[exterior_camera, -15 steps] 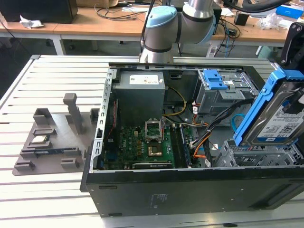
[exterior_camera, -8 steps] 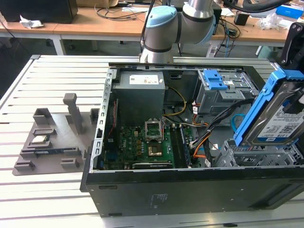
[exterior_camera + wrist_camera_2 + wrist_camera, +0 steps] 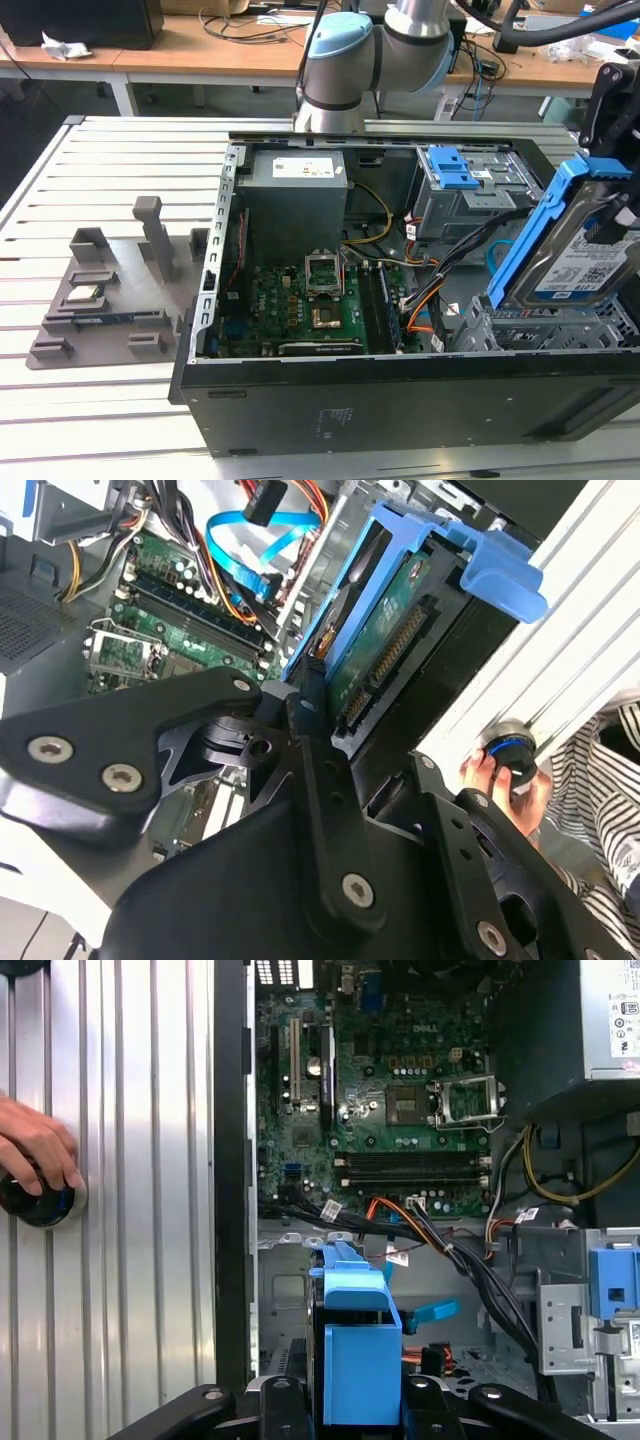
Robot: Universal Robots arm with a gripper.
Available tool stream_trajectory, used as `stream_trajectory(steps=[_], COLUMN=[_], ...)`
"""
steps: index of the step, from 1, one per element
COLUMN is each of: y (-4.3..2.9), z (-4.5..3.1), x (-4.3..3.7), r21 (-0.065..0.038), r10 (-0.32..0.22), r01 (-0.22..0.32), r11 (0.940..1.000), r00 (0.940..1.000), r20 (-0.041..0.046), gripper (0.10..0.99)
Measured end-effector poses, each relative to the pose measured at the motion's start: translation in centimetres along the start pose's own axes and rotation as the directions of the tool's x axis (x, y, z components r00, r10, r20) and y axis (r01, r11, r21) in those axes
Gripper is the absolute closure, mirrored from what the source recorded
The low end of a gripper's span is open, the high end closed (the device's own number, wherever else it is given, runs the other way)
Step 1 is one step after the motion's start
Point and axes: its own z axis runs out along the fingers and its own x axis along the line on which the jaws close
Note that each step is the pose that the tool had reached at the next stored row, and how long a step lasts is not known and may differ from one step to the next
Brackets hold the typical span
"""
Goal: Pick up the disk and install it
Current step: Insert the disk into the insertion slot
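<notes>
Your gripper (image 3: 612, 165) is clenched on the disk (image 3: 585, 255), one black finger (image 3: 318, 780) pressed to each side of its blue frame. In the exterior view the disk is tilted, its white-and-blue label facing the camera. It hangs over the metal drive bay (image 3: 540, 330) in the corner of the open computer case (image 3: 400, 395), at the exterior view's right. Whether its lower edge touches the bay cannot be told. The green circuit board (image 3: 300, 300) lies in the middle of the case, well apart from the disk. The case sits on a slatted metal table (image 3: 100, 430), with a grey parts tray (image 3: 100, 335) beside it at the exterior view's left. In the first wrist view, a person's hand (image 3: 35, 1145) rests on a round black knob (image 3: 40, 1205) on the table
</notes>
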Motion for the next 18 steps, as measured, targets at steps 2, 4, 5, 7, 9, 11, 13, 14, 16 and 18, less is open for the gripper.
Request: stream_trajectory(steps=[2, 4, 5, 7, 9, 11, 13, 14, 16, 18], y=[-0.14, -0.20, -0.24, -0.26, -0.27, -0.29, -0.32, -0.33, -0.37, -0.41], z=[0.54, 1.35, 1.85, 2.24, 2.45, 2.74, 3.25, 3.46, 4.07, 4.68], x=[-0.34, -0.40, -0.41, -0.42, -0.42, -0.42, -0.43, -0.43, -0.44, -0.45], r21=[-0.001, -0.001, -0.001, -0.001, -0.001, -0.001, -0.001, -0.001, -0.001, -0.001], r10=[0.000, 0.000, 0.000, 0.000, 0.000, 0.000, 0.000, 0.000, 0.000, 0.000], r01=[0.000, 0.000, 0.000, 0.000, 0.000, 0.000, 0.000, 0.000, 0.000, 0.000], r11=[1.0000, 1.0000, 1.0000, 1.0000, 1.0000, 1.0000, 1.0000, 1.0000, 1.0000, 1.0000], r00=[1.0000, 1.0000, 1.0000, 1.0000, 1.0000, 1.0000, 1.0000, 1.0000, 1.0000, 1.0000], r20=[0.0001, -0.0001, 0.0000, -0.0001, 0.0000, 0.0000, -0.0001, -0.0001, 0.0001, -0.0001], gripper=[0.725, 0.725, 0.725, 0.725, 0.725, 0.725, 0.725, 0.725, 0.725, 0.725])
